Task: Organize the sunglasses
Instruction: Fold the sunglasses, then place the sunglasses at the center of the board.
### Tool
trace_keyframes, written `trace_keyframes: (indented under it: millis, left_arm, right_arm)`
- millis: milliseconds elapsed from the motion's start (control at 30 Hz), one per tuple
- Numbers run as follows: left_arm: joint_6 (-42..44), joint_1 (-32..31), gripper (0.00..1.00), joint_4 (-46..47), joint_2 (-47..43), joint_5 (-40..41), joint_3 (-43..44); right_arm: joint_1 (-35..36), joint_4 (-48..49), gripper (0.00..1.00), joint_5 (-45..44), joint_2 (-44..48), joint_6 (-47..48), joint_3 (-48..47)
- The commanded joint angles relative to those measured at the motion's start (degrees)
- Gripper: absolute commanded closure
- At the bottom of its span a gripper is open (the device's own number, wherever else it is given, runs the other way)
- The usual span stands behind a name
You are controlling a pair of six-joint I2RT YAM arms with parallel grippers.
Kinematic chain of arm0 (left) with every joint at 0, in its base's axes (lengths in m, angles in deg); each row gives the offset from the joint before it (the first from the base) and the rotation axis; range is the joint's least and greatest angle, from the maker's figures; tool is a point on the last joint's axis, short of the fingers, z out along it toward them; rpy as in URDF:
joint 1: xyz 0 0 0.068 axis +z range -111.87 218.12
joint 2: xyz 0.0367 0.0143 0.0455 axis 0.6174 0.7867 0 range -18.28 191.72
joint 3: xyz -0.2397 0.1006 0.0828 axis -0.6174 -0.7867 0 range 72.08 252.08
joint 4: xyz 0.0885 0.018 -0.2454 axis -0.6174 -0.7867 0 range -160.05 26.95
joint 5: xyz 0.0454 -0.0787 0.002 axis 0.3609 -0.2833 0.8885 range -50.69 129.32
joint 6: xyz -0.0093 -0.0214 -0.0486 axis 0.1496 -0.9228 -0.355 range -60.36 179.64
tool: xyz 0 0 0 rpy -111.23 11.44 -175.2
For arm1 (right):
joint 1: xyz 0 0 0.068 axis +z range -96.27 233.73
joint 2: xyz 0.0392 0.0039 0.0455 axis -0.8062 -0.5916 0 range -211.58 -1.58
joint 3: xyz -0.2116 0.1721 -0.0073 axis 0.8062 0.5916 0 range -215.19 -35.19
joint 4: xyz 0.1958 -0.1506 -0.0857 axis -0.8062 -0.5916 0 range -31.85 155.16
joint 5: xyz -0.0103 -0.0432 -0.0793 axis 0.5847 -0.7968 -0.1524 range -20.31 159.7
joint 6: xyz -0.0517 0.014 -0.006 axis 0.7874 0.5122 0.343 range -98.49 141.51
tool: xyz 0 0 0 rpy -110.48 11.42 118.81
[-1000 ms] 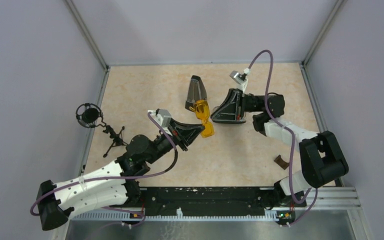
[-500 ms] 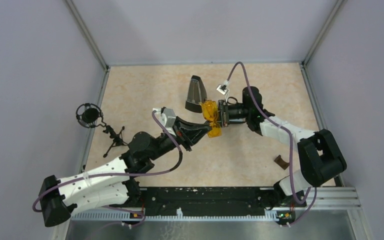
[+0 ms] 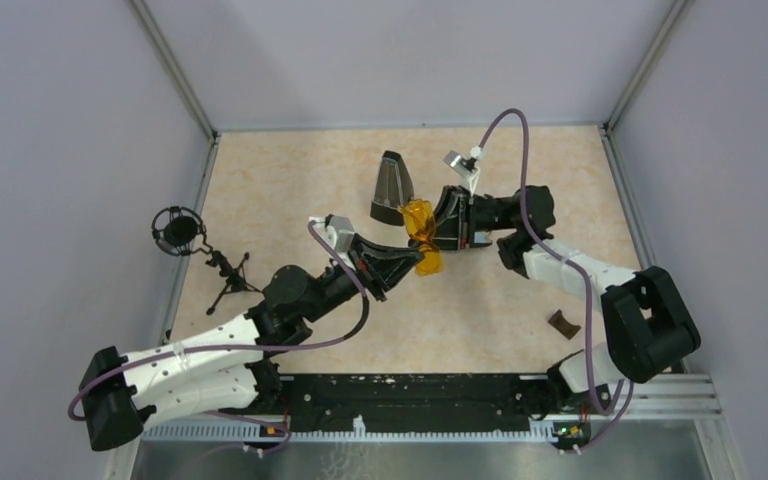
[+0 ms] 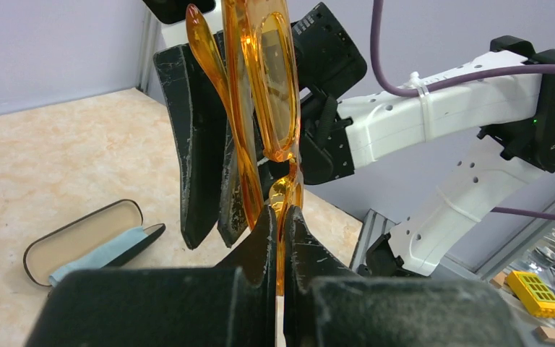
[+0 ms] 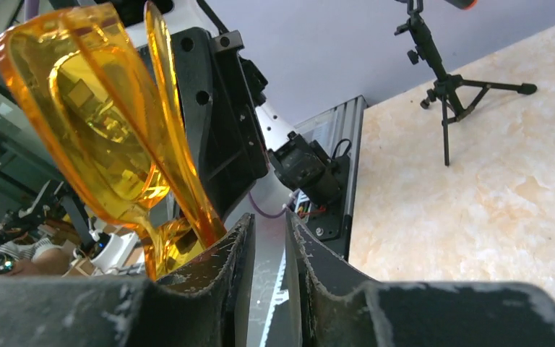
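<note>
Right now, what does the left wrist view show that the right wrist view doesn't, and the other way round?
Only the left wrist view: the open black case lying on the table with the blue cloth in it, and how the left gripper pinches the sunglasses. Only the right wrist view: a small black tripod stand on the table, and the narrow empty gap between the right gripper fingers. Both: the sunglasses, up off the table between the two grippers.
</note>
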Motion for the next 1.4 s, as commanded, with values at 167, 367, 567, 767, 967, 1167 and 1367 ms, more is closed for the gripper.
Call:
trace_keyframes:
  millis: [167, 367, 567, 767, 967, 1167, 1367]
  left_arm:
    - [-4.53, -0.05, 1.0, 1.84, -0.68, 9.42, -2.82]
    - [-7.48, -0.06, 1.0, 4.68, 0.07, 10.64, -5.23]
    - [-11.39, -0.08, 1.0, 5.75, -0.53, 15.93, -9.48]
    - [-18.48, -0.14, 1.0, 7.27, 0.06, 23.66, -15.68]
    - [-29.4, -0.97, 1.0, 7.86, 2.33, 33.51, -22.55]
    - [-42.13, -1.62, 1.0, 3.5, 6.46, 41.44, -25.0]
    - [-55.21, -1.63, 1.0, 2.71, 15.05, 43.35, -25.59]
  right_arm:
    - [0.19, -20.76, 0.73, -1.4, 8.98, 19.91, 0.68]
    - [-1.23, -63.73, 0.59, -24.54, 12.19, 51.84, -7.07]
    - [-11.27, -70.07, 0.48, -39.56, 11.71, 51.87, -5.84]
    - [-12.72, -73.74, 0.48, -39.91, 15.91, 57.36, -4.53]
    - [-10.89, -82.05, 0.48, -39.69, 17.64, 64.91, -6.38]
    - [1.17, -89.41, 0.44, -48.89, 17.44, 75.69, -6.1]
    - [7.87, -90.67, 0.39, -44.59, 11.4, 78.11, -6.57]
